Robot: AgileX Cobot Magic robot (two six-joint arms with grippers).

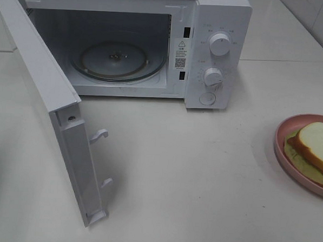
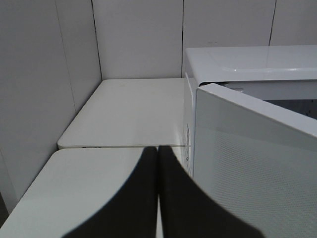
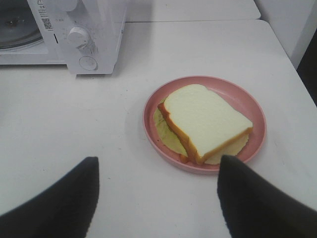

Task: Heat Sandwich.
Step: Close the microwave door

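With the microwave door standing wide, the right gripper is hovering spread open near the sandwich on its pink plate, needing a level grab of the plate's rim, while the left gripper is sitting pinched shut, empty, beside the door.

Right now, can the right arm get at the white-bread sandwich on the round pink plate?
Probably yes: the right gripper hangs open just short of the sandwich on its pink plate, with nothing between them.
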